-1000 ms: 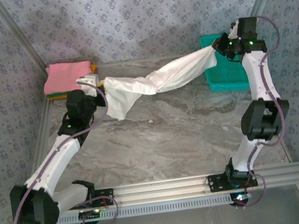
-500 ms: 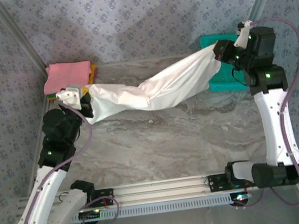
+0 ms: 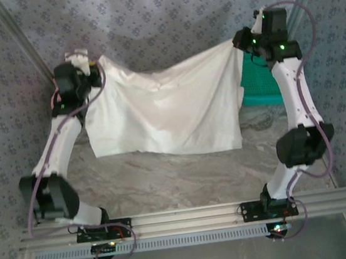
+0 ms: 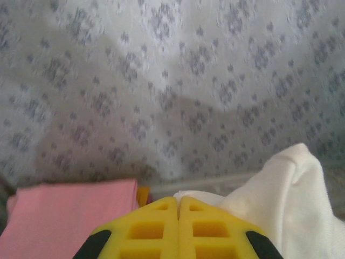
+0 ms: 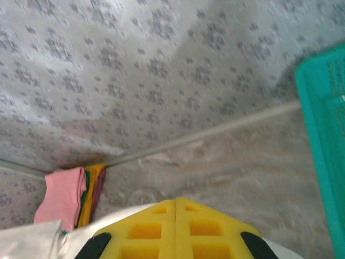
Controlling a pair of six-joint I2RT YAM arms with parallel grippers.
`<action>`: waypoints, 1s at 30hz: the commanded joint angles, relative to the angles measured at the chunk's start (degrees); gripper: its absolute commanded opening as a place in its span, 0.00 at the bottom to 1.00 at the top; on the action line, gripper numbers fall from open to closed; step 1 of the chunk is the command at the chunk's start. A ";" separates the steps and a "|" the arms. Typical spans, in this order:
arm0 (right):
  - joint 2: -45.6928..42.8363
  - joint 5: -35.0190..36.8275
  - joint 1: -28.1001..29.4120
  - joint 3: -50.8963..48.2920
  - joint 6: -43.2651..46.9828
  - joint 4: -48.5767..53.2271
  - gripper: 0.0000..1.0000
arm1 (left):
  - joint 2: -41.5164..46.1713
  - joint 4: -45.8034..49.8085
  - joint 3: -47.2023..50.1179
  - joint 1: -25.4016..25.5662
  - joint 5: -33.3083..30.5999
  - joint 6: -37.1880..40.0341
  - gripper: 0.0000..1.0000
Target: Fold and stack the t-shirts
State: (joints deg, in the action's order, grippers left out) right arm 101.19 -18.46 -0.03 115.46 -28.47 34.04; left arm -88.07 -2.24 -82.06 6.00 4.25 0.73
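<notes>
While left gripper and right gripper clamp top corners | white t-shirt spread wide | hem over table

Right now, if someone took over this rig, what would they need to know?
Left gripper: shut on one upper corner of the white t-shirt.
Right gripper: shut on the other upper corner.
Shirt hangs spread between them over the table.
Folded stack, pink shirt on top, sits at the far left corner; teal basket far right.
Done: shirt lifted and spread.
Left: lay it flat, fold it, put it on the stack.
</notes>
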 commanded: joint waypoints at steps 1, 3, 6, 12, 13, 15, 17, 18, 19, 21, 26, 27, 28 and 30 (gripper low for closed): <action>3.47 -0.76 0.77 12.87 1.00 -1.43 0.00 | -5.21 -4.89 -16.70 -0.24 5.50 -1.66 0.00; 6.15 -0.67 1.08 19.46 0.98 -0.54 0.00 | -8.60 -3.59 -24.47 -0.23 7.29 -1.87 0.00; 9.26 -1.08 1.13 29.19 1.05 1.86 0.00 | -11.28 0.46 -34.17 -0.19 8.14 -0.72 0.00; 7.13 -1.45 1.95 29.35 3.40 0.93 0.00 | -4.43 -4.03 -24.49 -0.26 7.91 3.16 0.00; 5.87 -1.49 2.09 27.15 3.86 0.62 0.00 | -2.54 -5.72 -20.70 -0.23 7.98 3.81 0.00; 2.17 -1.43 2.60 20.47 4.94 -1.57 0.00 | 1.23 -9.50 -12.32 -0.22 8.21 4.15 0.00; -3.42 -0.89 3.20 8.96 5.54 -5.48 0.00 | 5.49 -14.53 -1.19 -0.15 8.67 4.19 0.00; -6.98 -0.70 3.49 1.84 5.62 -8.06 0.00 | 7.84 -17.56 5.16 -0.20 8.67 4.12 0.07; -10.87 -0.62 3.70 -6.21 5.61 -10.82 0.00 | 10.22 -20.65 12.08 -0.15 8.55 3.57 0.11; -18.28 -0.23 4.12 -21.20 5.49 -14.74 0.04 | 14.35 -25.69 24.50 0.31 8.11 2.74 0.12; -39.49 3.50 7.41 -56.63 2.02 -22.06 0.41 | 28.02 -30.62 52.64 5.40 2.19 -3.59 0.49; -44.50 5.57 8.70 -61.51 1.75 -21.97 0.45 | 31.82 -28.82 56.56 7.45 -1.13 -4.00 0.52; -48.99 7.91 9.75 -65.25 1.79 -20.55 0.46 | 36.25 -25.37 59.36 8.83 -3.17 -4.45 0.52; -55.18 13.44 11.08 -67.46 2.38 -14.81 0.48 | 44.09 -17.97 61.93 9.72 -6.39 -5.34 0.54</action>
State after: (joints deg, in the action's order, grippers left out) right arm 53.93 -13.04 9.69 49.39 -25.89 19.66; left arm -53.28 -20.60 -20.53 14.81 4.89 -1.83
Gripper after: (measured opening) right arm 0.473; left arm 0.539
